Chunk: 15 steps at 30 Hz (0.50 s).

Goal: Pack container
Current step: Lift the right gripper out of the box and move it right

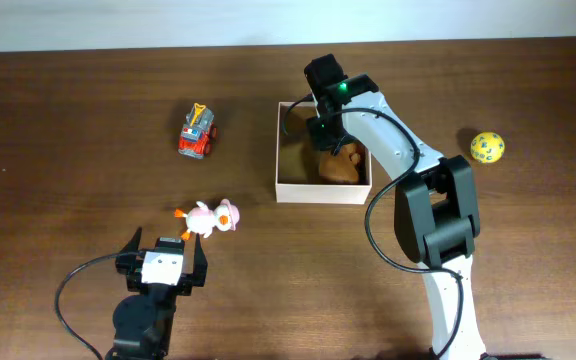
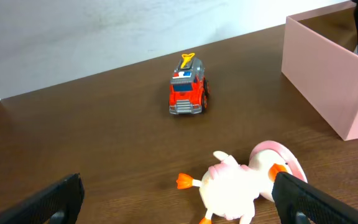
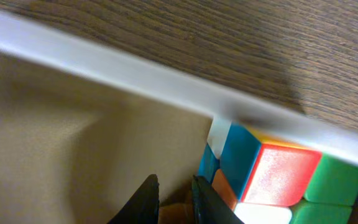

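The container (image 1: 286, 150) is a square box with white walls and a tan inside, at the table's middle back. My right gripper (image 1: 330, 135) reaches down into it. In the right wrist view its jaws (image 3: 174, 198) are nearly together with a piece of a brown toy (image 3: 178, 213) between them. That brown toy (image 1: 340, 167) lies in the box. A colourful puzzle cube (image 3: 272, 177) sits against the white wall (image 3: 135, 70). My left gripper (image 1: 163, 262) is open and empty, just short of a pink and white duck toy (image 1: 209, 217), which also shows in the left wrist view (image 2: 244, 183).
A red fire truck toy (image 1: 198, 131) stands left of the container and shows in the left wrist view (image 2: 188, 93). A yellow ball (image 1: 487, 147) lies at the far right. The container's wall (image 2: 328, 81) is to the right of the left gripper (image 2: 178, 194).
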Each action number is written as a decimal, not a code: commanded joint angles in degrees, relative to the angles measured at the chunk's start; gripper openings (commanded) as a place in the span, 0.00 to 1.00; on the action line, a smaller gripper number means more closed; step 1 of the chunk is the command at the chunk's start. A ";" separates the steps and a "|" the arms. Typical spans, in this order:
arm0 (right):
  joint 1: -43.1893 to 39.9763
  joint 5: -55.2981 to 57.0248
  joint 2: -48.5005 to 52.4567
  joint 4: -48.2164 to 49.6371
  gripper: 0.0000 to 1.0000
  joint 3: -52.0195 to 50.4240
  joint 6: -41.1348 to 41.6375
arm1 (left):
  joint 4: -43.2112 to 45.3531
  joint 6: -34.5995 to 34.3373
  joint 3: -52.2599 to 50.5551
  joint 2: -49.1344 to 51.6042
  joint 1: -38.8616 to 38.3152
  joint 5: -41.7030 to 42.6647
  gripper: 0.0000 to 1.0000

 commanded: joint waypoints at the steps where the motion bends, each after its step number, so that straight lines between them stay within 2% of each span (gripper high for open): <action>1: 0.04 1.68 0.22 -0.31 0.23 0.94 0.70 | 0.17 -0.68 -0.50 -0.48 -0.17 0.59 0.99; 9: 0.07 0.96 -0.11 -2.21 0.65 5.90 0.42 | 0.15 -0.68 -0.48 -0.48 -0.17 0.59 0.99; 12: 0.07 -0.15 -0.22 -2.99 0.72 8.07 0.42 | 0.15 -0.68 -0.48 -0.48 -0.17 0.59 0.99; 15: 0.11 -1.95 -0.33 -3.82 0.74 10.01 0.44 | 0.17 -0.68 -0.50 -0.48 -0.17 0.59 0.99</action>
